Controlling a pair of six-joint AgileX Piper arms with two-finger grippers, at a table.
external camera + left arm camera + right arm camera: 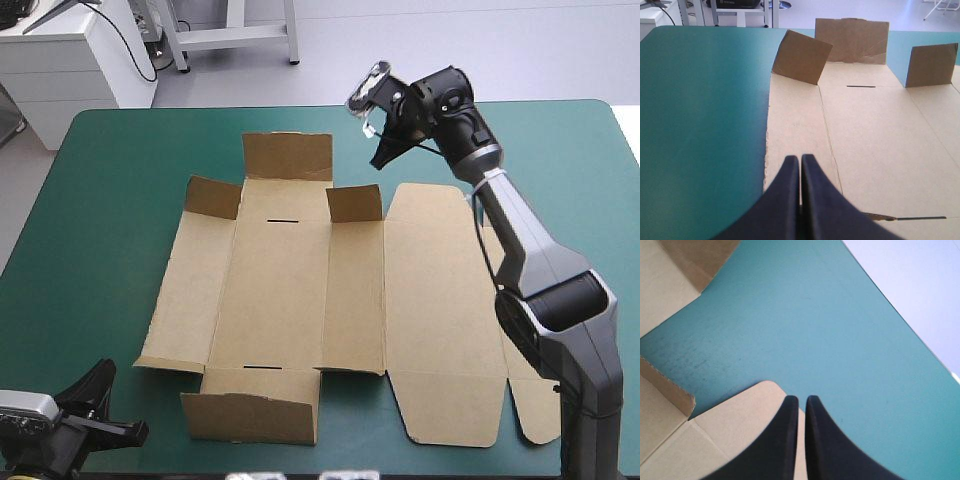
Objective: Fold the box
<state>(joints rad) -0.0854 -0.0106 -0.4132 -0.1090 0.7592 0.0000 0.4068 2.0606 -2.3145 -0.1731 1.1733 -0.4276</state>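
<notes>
The brown box lies as a cut sheet in the middle of the table. Its far flap, two small corner flaps and the near flap stand raised. The wide lid panel lies flat on the right. My right gripper hangs shut above the lid's far edge; in its own view the right gripper is over a rounded corner of the box. My left gripper is shut at the table's near left corner. In its own view the left gripper points along the box's left side panel.
A broad strip of teal-green cover lies left of the box, and more lies beyond its far edge. The right arm crosses over the lid's right side. A white cabinet stands beyond the table's far left corner.
</notes>
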